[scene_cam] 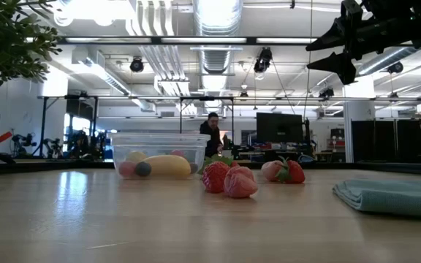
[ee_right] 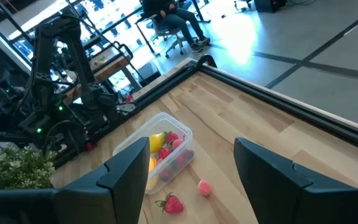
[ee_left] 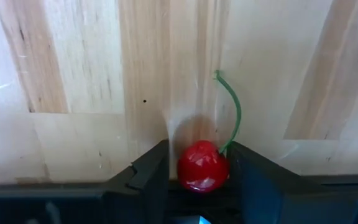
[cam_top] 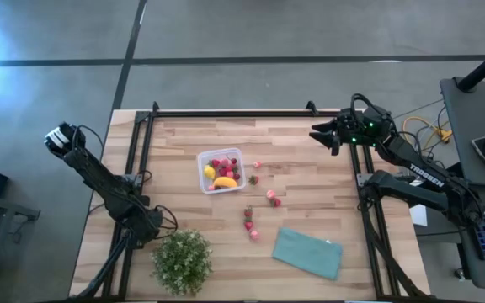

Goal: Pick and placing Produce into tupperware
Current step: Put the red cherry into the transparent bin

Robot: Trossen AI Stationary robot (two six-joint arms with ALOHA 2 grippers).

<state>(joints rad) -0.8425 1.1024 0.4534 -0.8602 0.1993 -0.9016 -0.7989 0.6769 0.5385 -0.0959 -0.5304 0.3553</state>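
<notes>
Red cherry [ee_left: 202,167], green-stemmed, sits between your left gripper's [ee_left: 199,158] fingers [ee_left: 148,177], which pinch it on the wooden worktop [ee_left: 73,74]. The tupperware [cam_top: 221,171], holding a banana [cam_top: 225,182] and strawberries, lies well apart from both pairs of fingers. Loose strawberries [cam_top: 272,199] lie beside it. Your right gripper [cam_top: 325,135] hovers above the worktop, fingers spread.

- You see a pale wooden table [cam_top: 310,168], smooth, glossy planks.
- At your table's ten o'clock, the tupperware [cam_top: 221,170] is clear glossy plastic.
- The cherry [ee_left: 202,165] shines glossy red.
- At five o'clock, the teal cloth [cam_top: 308,252] looks soft, matt.
</notes>
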